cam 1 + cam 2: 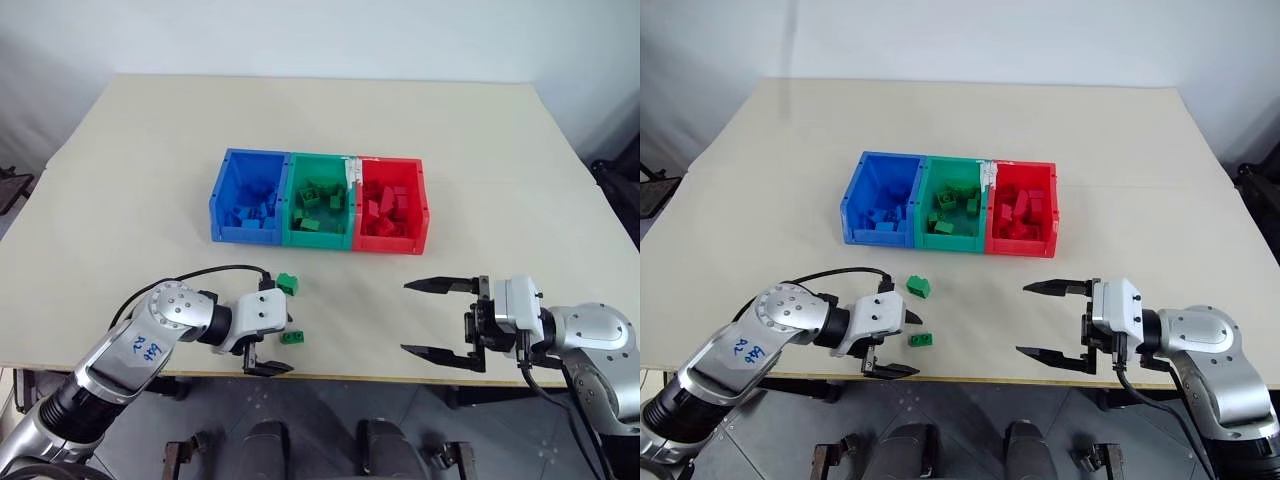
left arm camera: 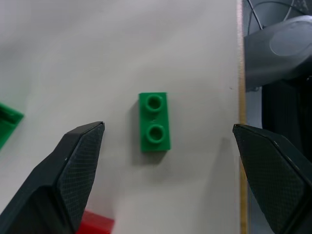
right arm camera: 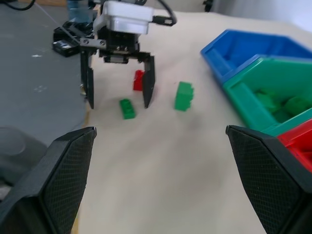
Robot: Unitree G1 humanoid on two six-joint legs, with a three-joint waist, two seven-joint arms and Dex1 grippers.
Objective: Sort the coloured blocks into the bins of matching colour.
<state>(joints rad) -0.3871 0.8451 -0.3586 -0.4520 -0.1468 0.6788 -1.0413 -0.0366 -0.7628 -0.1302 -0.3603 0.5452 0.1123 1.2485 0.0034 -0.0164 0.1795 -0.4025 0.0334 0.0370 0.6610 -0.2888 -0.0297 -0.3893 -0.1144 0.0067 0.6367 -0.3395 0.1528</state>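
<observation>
On the beige table (image 1: 120, 180), the three joined bins sit near the centre: the blue bin (image 1: 222, 195) at nine o'clock of the green bin (image 1: 293, 200), the red bin (image 1: 421, 205) at three o'clock of it, each already holding blocks of its own colour. Toward six o'clock from the green bin, near the table's front edge, lie two loose green blocks: a chunky one (image 1: 288, 284) and, closer to the edge, a flat two-stud one (image 1: 292, 337). A small red block (image 3: 139, 80) lies just beside the flat one. The left gripper (image 1: 268, 340) hangs over the flat green block with jaws spread wide, holding nothing. The right gripper (image 1: 432, 318), at three o'clock of the loose blocks, is likewise wide apart and empty.
</observation>
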